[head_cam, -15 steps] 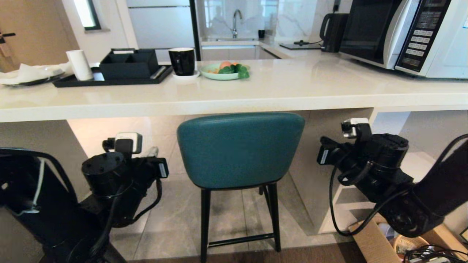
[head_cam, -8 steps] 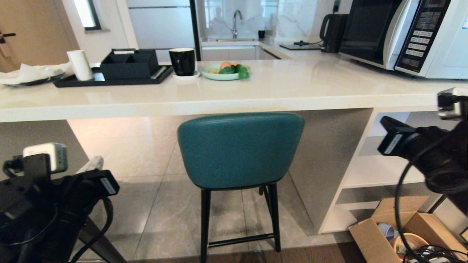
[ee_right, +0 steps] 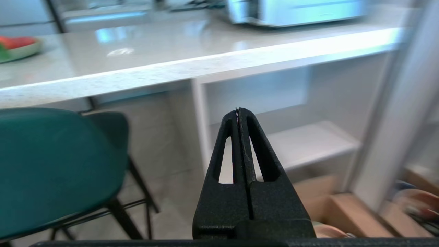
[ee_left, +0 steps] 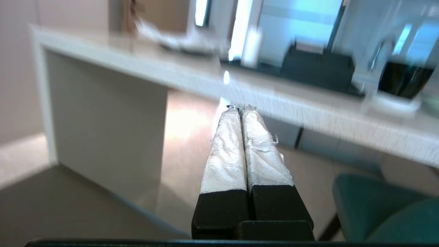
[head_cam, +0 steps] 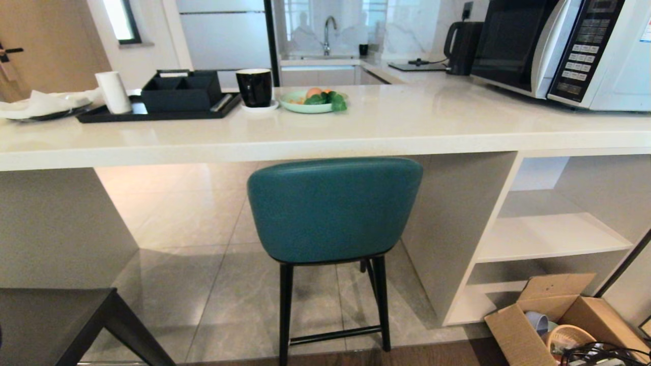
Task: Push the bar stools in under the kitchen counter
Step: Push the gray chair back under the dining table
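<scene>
One teal bar stool (head_cam: 333,208) with thin black legs stands in the opening of the white kitchen counter (head_cam: 356,137), its curved back just below the slab's front edge. Neither arm shows in the head view. In the left wrist view, my left gripper (ee_left: 240,107) is shut and empty, its taped fingers (ee_left: 226,154) pressed together, pointing at the counter (ee_left: 274,99) with the teal stool (ee_left: 377,209) off to one side. My right gripper (ee_right: 238,109) is also shut and empty, aimed at the shelf cubbies (ee_right: 308,144) beside the teal stool (ee_right: 51,164).
On the counter stand a microwave (head_cam: 559,46), a black tray (head_cam: 152,109), a black mug (head_cam: 254,86) and a plate of fruit (head_cam: 310,99). An open cardboard box (head_cam: 549,315) lies on the floor by the shelves (head_cam: 549,234). A dark flat surface with a slanting leg (head_cam: 51,320) fills the lower left.
Both arms have drawn back from beside the teal stool, the left one up and leftward, the right one rightward, and have left the head view. The stool has stayed in place.
</scene>
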You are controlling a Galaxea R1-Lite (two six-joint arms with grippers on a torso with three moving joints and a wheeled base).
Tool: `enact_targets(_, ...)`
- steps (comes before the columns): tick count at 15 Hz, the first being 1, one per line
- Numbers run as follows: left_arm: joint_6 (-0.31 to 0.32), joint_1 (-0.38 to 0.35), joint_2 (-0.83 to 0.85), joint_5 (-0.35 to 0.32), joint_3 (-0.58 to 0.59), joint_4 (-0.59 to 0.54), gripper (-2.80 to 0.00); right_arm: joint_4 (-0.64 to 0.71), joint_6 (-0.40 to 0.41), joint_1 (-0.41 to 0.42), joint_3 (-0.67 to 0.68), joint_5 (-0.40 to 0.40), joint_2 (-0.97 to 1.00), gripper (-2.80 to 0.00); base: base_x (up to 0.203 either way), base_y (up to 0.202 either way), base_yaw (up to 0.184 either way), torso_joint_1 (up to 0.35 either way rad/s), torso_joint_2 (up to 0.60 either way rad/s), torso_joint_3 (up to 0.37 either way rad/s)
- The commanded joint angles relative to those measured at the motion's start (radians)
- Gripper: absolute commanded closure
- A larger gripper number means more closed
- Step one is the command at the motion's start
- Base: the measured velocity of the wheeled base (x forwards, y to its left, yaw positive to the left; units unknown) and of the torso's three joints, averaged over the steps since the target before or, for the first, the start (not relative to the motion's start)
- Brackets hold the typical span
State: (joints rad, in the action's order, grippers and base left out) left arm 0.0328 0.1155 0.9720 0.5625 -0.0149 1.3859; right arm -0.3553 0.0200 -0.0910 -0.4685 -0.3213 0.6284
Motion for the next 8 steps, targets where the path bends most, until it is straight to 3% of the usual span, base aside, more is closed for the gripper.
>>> enact_targets(1,0.016,-0.026,-0.211,-0.01,0.0,-0.066,0.0,0.087,0.001,0.049,-0.001,-0.003,-0.219,0.0,0.0,0.0,0.0,0.0,0.0,0.0)
enact_targets(5,0.072,-0.121,-0.502,-0.103,-0.003,-0.307,0.0,0.345,0.003,0.087,-0.008,0.001,-0.479,0.0,0.0,0.0,0.0,0.0,0.0,0.0)
enact_targets(8,0.073,-0.118,-0.761,-0.218,-0.029,-0.624,0.0,0.438,0.01,0.092,0.031,0.088,-0.607,0.0,0.0,0.0,0.0,0.0,0.0,0.0)
